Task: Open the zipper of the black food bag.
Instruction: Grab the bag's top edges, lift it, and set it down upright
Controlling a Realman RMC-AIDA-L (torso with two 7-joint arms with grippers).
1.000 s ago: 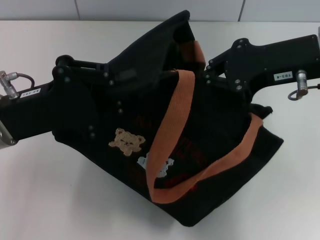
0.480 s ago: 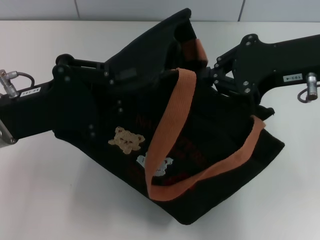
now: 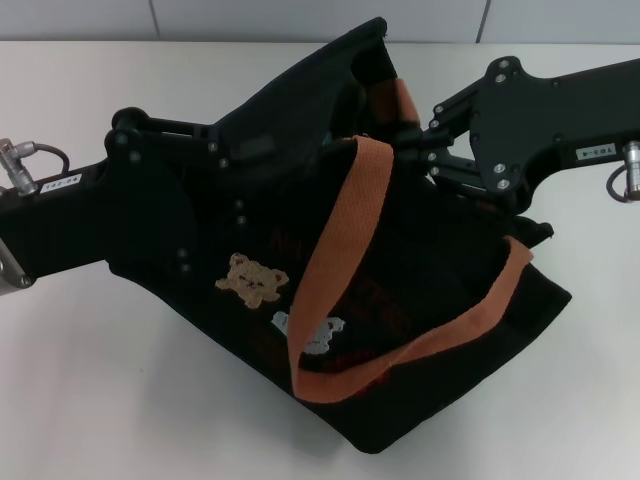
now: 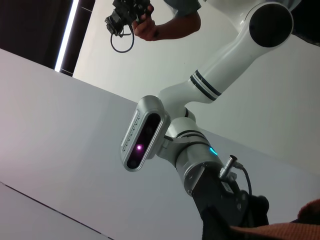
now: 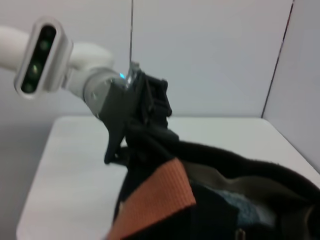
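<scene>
My left claw [image 3: 255, 150] presses into the raised left end of the black food bag [image 3: 420, 330], which lies tilted on the white counter [image 3: 80, 380]; I cannot tell if it is clenched. The fabric looks soft and light, so it will sag and must be kept taut. My right claw [image 3: 415, 140] reaches the top edge near the orange handle [image 3: 345, 215], state also unclear; the zipper is hidden, and its small pull is where I should take hold.

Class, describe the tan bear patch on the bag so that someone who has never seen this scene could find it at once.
Start at the black food bag lying tilted on the white table, between the two black arms. On its broad upward face, near the left arm, sits the tan bear patch. Its neighbour, the pale patch, is whitish and partly crossed by the orange-brown handle; the tan bear is fully uncovered.
</scene>
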